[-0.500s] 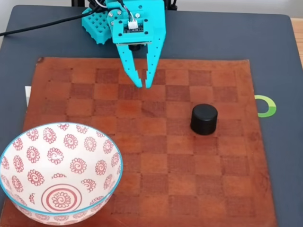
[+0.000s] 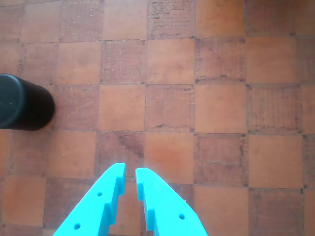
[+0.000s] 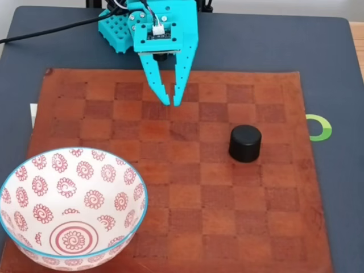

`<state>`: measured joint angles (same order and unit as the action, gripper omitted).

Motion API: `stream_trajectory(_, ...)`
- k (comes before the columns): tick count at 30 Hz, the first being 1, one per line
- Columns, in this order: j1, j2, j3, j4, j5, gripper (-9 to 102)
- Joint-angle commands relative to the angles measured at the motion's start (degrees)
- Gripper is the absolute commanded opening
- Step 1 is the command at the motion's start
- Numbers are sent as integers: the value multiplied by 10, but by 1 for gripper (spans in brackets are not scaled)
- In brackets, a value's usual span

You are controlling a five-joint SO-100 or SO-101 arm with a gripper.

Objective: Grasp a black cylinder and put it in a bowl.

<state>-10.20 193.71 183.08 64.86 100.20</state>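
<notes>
The black cylinder stands upright on the brown checkered board, right of centre in the fixed view. In the wrist view the black cylinder sits at the left edge. The white bowl with red spiral flowers and a light blue rim rests at the board's front left corner. My turquoise gripper hangs over the board's far middle, well left of and behind the cylinder. In the wrist view the gripper shows a thin slit between its tips, with nothing held.
The checkered board lies on a dark grey mat. A green ring mark sits just off the board's right edge. A black cable runs in from the far left to the arm's base.
The gripper has shifted very slightly; cylinder and bowl stay where they were.
</notes>
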Motion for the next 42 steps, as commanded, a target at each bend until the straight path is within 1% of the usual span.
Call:
stream_trajectory(1,0,13,-8,1,-4,0)
stream_trajectory(23,-1,2,-90,1,-4,1)
stream_trajectory(25,1,2,-100,12,-4,1)
stream_trajectory(29,4,2,-134,75,-4,1)
stream_trajectory(39,4,-2,-169,88,-4,1)
stream_trajectory(42,21,-53,-208,106,-4,1)
